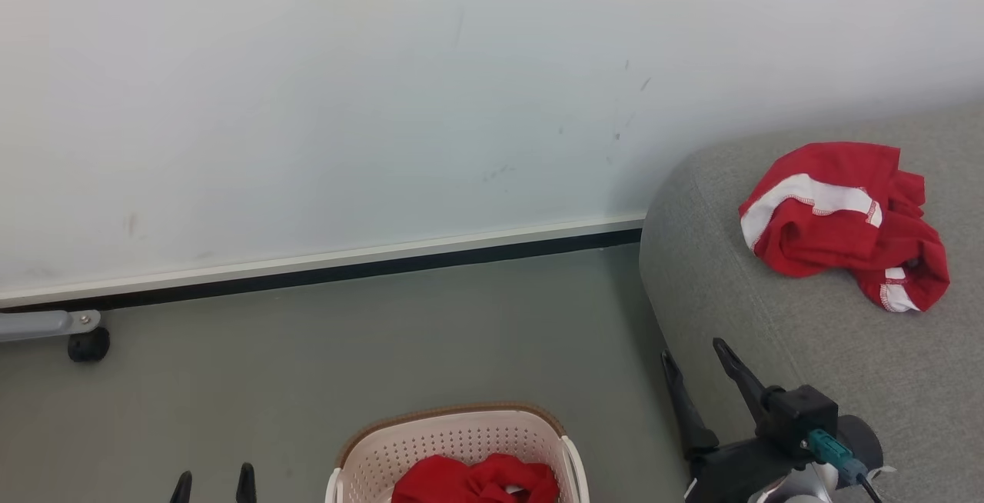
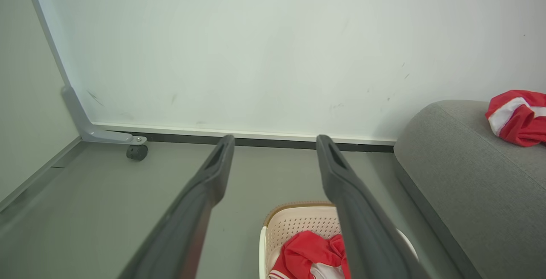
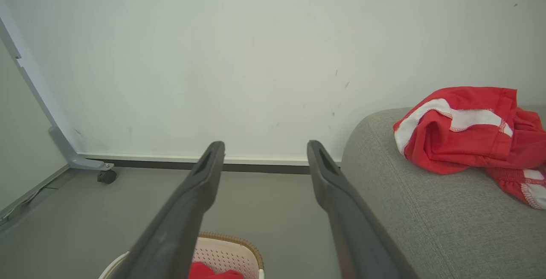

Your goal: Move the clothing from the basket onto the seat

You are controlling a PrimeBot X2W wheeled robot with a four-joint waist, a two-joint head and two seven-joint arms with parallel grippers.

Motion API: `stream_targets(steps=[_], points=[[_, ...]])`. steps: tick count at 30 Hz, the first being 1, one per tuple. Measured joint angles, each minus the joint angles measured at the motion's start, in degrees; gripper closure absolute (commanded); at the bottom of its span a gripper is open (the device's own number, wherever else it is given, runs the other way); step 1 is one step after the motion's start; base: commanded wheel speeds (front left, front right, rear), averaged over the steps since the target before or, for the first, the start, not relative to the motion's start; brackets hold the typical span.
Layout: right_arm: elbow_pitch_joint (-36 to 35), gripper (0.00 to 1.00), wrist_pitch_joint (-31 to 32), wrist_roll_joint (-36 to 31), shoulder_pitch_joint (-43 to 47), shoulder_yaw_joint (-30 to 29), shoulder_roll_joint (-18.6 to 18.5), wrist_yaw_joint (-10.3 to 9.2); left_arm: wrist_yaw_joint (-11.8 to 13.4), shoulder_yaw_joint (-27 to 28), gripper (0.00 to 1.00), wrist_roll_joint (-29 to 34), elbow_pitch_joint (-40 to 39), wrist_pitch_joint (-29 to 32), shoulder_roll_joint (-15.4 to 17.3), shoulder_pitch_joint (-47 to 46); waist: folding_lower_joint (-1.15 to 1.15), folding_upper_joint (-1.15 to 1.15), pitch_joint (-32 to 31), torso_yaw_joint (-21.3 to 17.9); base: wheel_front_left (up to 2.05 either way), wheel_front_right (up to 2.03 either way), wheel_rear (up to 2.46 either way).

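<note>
Laundry basket [image 1: 453,441] is on the grey floor [image 1: 307,349] straight in front of the robot: cream perforated walls, brown woven-look rim. Inside the basket is a red bundle [image 1: 477,481], crumpled, with some white trim visible in the left wrist view; can't tell how many pieces. Grey sofa [image 1: 769,349] stands to the right of the basket, near it, with a strip of floor between them. On the sofa seat, beyond the basket and to its right, lies a red-and-white garment [image 1: 842,222]. It's crumpled, with a broad white band with a stitched edge across the top and white trim at the end farthest from the basket. It sits in from the sofa's rounded edge, apart from both end effectors. Left end effector [image 1: 215,476] is just left of the basket, only its fingertips in the head view. Its fingers are released and spread, with nothing between them, and it hangs over the floor, not touching the basket. Right end effector [image 1: 692,349] is right of the basket, fingers wide apart and empty, tips in line with the sofa's near side. Can't tell whether it touches the sofa. Teal connector [image 1: 826,441] with a cable sits at its wrist. Behind the basket is a white wall [image 1: 384,103] with a few scuff marks, and a pale skirting [image 1: 346,261] with a dark strip under it. Far left of the basket, at the wall foot, is a grey metal leg [image 1: 46,324] on a black caster [image 1: 88,345].
</note>
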Motion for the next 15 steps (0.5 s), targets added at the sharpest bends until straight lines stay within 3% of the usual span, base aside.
stream_targets(steps=[3, 15], points=[[-3.5, 0.0, 0.0, -0.5, 2.8, -0.6, -0.2, -1.2, 0.4, 0.8, 0.0, 0.5, -1.6, 0.0, -0.4, 1.3, 0.01, 0.0, -0.4, -0.1, 0.0, 0.0, 0.0], [-12.0, 0.0, 0.0, -2.0, 9.5, -2.9, -1.6, -2.64, 0.5, 3.9, 0.0, 2.9, -6.0, 0.0, -1.5, 4.7, 0.01, 0.0, -0.4, -0.7, 0.0, 0.0, 0.0]])
